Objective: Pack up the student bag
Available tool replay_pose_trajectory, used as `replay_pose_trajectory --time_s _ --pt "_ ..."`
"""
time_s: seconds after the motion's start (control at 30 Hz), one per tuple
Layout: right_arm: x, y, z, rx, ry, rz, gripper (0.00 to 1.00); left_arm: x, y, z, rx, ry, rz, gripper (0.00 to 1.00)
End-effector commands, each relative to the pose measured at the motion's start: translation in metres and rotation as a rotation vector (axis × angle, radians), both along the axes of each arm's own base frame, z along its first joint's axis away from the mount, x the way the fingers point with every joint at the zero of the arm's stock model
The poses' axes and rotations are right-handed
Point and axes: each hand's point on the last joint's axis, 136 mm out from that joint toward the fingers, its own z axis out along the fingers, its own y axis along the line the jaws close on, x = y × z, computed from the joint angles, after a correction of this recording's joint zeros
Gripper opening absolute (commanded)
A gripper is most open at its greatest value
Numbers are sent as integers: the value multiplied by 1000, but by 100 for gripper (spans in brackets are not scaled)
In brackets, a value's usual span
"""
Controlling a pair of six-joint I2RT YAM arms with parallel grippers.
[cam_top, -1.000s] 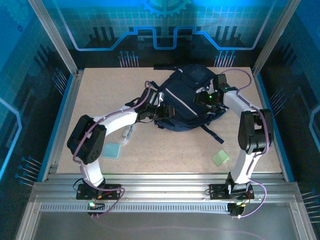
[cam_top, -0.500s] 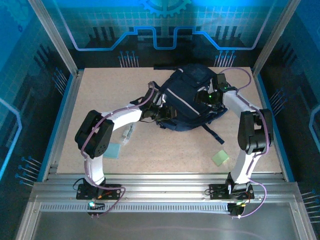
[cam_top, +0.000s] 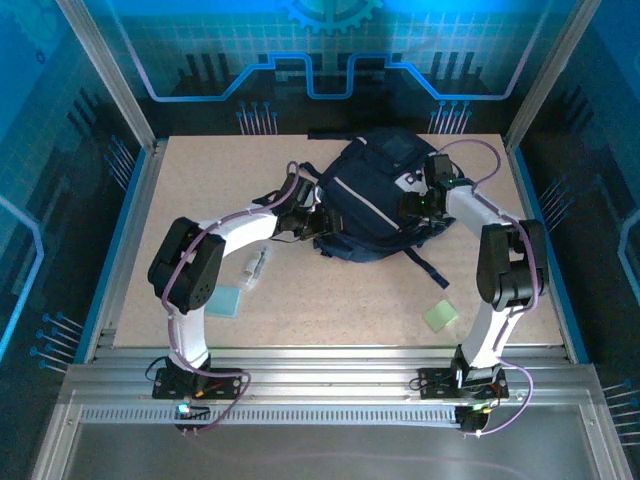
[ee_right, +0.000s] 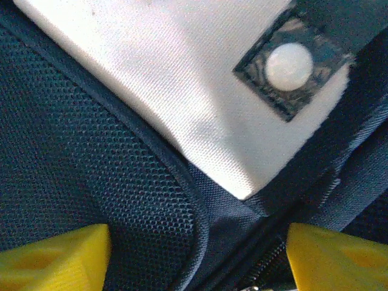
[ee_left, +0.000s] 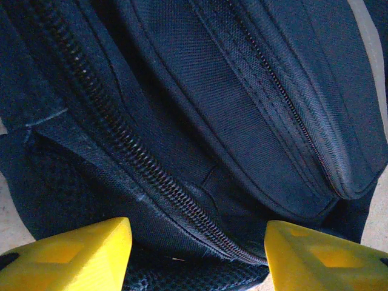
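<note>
The student bag (cam_top: 370, 195) is lying slumped toward the far edge of the bench, right of centre, and both arms are crowding in on it from either side. The left gripper (ee_left: 197, 259) is sitting with its jaws spread, a zipper line (ee_left: 139, 163) running between the yellow tips, nothing pinched. The right gripper (ee_right: 197, 254) is likewise gaping wide over dark mesh (ee_right: 73, 151) and the pale patch (ee_right: 182, 91) with its snap (ee_right: 290, 65). This is looking like soft, floppy fabric: it is probably going to sag and fold rather than lift as one piece, and flat panels may slip from a pinch. I'm judging the best hold to be the stitched ridge beside the zipper, where the cloth is doubled.
</note>
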Motion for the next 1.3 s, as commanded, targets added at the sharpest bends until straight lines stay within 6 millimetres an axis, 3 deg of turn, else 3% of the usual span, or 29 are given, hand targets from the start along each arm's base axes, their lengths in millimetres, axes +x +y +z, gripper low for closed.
replay_pose_trajectory --time_s 0.0,0.1,0.3,0.4,0.6,0.67,0.77,0.83,1.0,1.1,1.27 --pt "6 24 0 111 -14 70 71 2 10 -7 51 20 6 61" --pt "7 46 -7 187 -4 114 58 1 12 -9 62 18 7 61" --pt "0 52 -15 209 20 112 21 11 30 -16 96 12 35 62" --pt "-5 61 -3 300 24 105 0 24 41 -19 94 4 70 62" --pt "-9 101 53 622 -15 126 0 60 40 -12 180 -80 54 62" --pt "-9 105 71 654 -41 121 0 70 41 -8 211 -96 49 62" --pt "-7 104 90 644 -87 91 0 77 45 13 239 -135 47 62" --pt "-6 102 94 641 -114 63 0 71 46 38 227 -142 47 63" --pt "-1 110 90 695 -143 4 0 36 26 103 158 -205 18 64" --pt "2 117 89 703 -164 -28 0 19 10 117 100 -202 32 65" --pt "10 126 94 759 -212 -85 0 -6 -22 102 21 -129 39 63"
